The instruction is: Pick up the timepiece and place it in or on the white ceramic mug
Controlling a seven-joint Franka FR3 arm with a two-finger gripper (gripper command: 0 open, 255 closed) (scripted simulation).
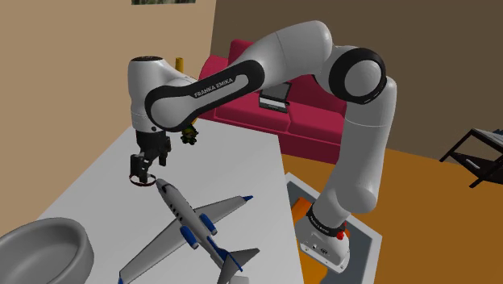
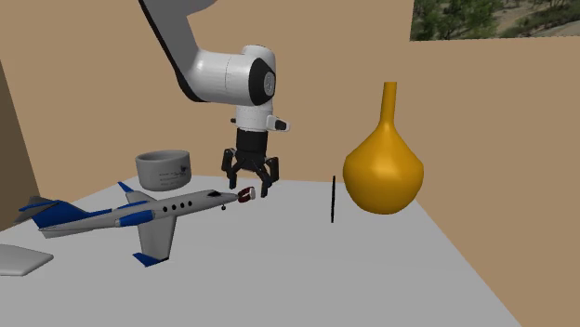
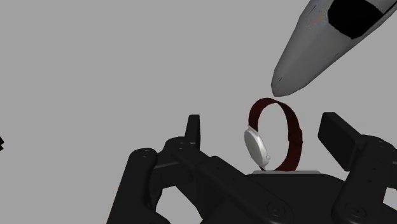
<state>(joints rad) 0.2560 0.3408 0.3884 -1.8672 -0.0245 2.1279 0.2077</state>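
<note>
Well, shoulder view: gripper (image 1: pixel 147 169) low over grey table (image 1: pixel 97 185), watch (image 1: pixel 143 182) w/ red strap right under it, just off toy plane (image 1: pixel 192 224) nose; grey mug (image 1: pixel 79 240) at near corner. 2nd ext. view shows same grey mug (image 2: pixel 164 170) behind plane, well apart from watch, plus yellow vase (image 2: pixel 383 167). Wrist view: fingers (image 3: pixel 193 130) spread, watch standing on edge between them, untouched.

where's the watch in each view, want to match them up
Shoulder view: watch left of centre, under the gripper.
Second exterior view: watch centre-left, under the gripper.
Wrist view: watch between the open fingers.
Shared landmark: the toy plane's nose, just beside the watch.
</note>
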